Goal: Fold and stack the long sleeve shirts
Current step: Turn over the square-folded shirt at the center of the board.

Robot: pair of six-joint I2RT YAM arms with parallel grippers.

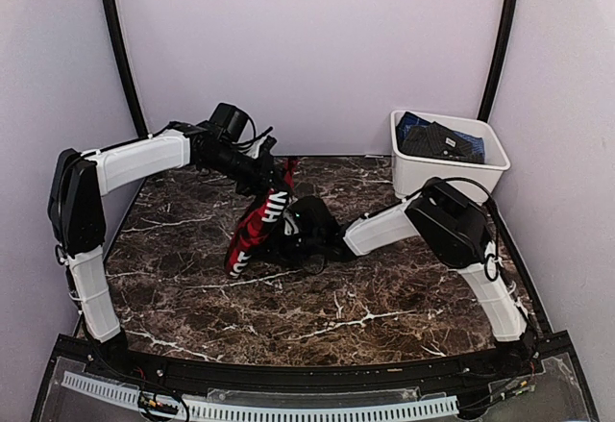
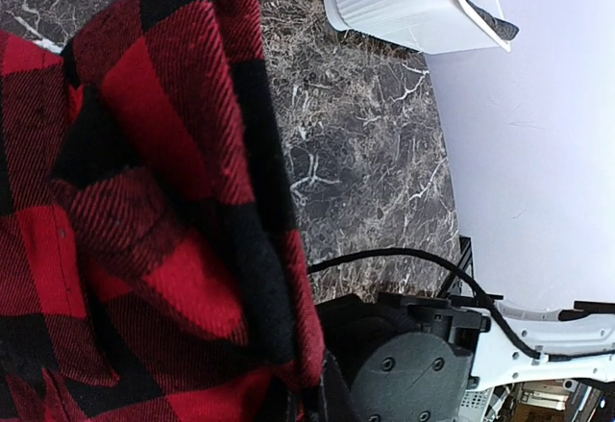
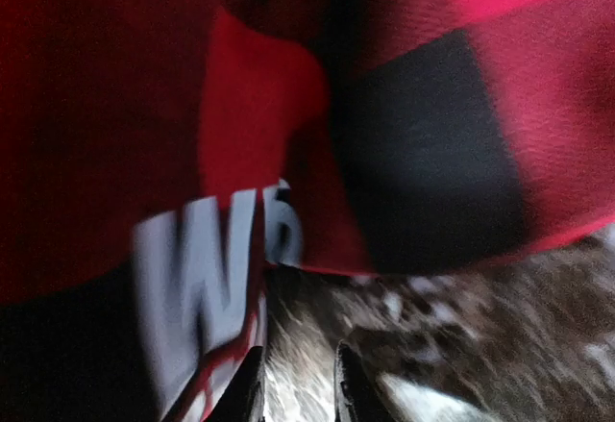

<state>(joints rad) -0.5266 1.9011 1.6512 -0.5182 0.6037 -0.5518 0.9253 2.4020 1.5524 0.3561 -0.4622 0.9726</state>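
- Hold flannel shirt (image 1: 252,231), hanging at frame centre, firmly in clamped left gripper (image 1: 280,176).
- Pinch one cloth edge only with right gripper (image 3: 298,384), fingers slightly apart, empty.
- Spread flat before folding.

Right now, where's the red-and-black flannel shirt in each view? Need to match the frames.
Top external: flannel shirt bunched up at picture centre.
Left wrist: flannel shirt fills the left half, close up.
Right wrist: flannel shirt fills the upper frame, blurred; its white label sits lower left.
Shared landmark: dark marble tabletop, visible in all three.
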